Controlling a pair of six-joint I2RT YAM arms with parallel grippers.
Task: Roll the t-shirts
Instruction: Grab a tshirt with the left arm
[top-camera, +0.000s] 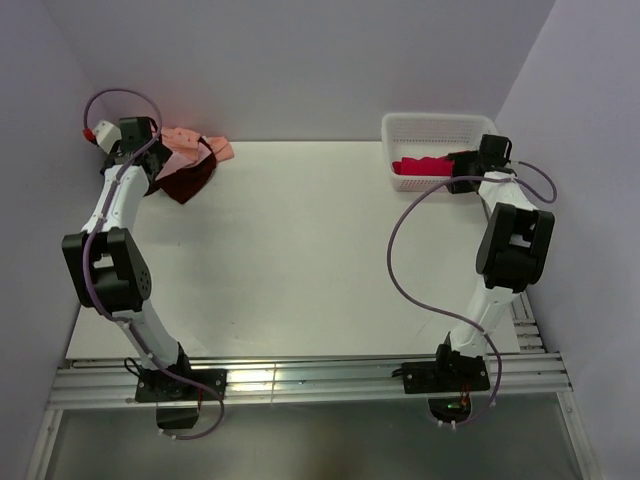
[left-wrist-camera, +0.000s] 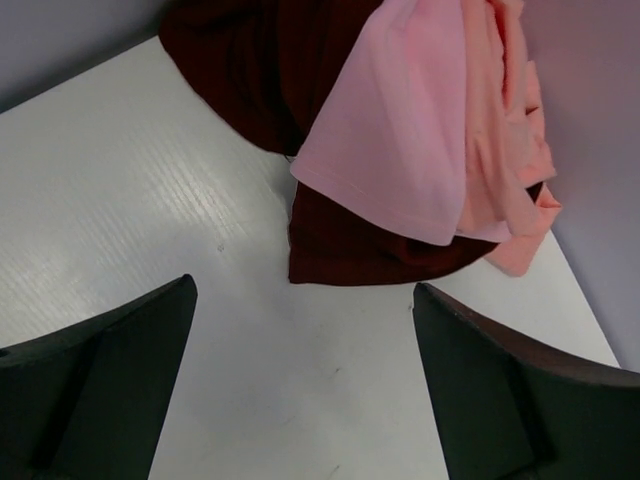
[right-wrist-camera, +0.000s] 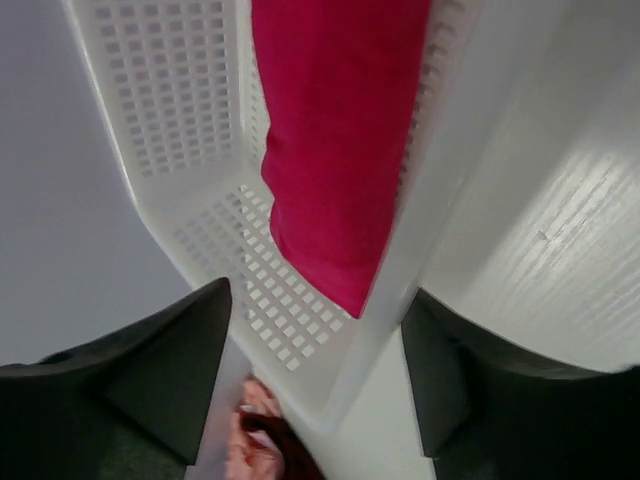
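A heap of t-shirts lies in the table's far left corner. The light pink shirt (left-wrist-camera: 390, 140) (top-camera: 184, 142) is draped over a dark maroon one (left-wrist-camera: 350, 255) (top-camera: 186, 182), with a peach-orange one (left-wrist-camera: 505, 150) (top-camera: 220, 150) beside it. My left gripper (left-wrist-camera: 305, 288) (top-camera: 158, 152) hangs open over bare table just short of the heap, touching no cloth. A rolled crimson-pink shirt (right-wrist-camera: 340, 130) (top-camera: 422, 166) lies inside the white basket (right-wrist-camera: 170, 110) (top-camera: 432, 121). My right gripper (right-wrist-camera: 318, 290) (top-camera: 458, 172) is above the basket's near end, jaws apart, with nothing between them.
The basket stands at the far right of the white table (top-camera: 300, 250), close to the right wall. Walls close in the table on the left, back and right. A metal rail (top-camera: 300, 380) with both arm bases runs along the near edge.
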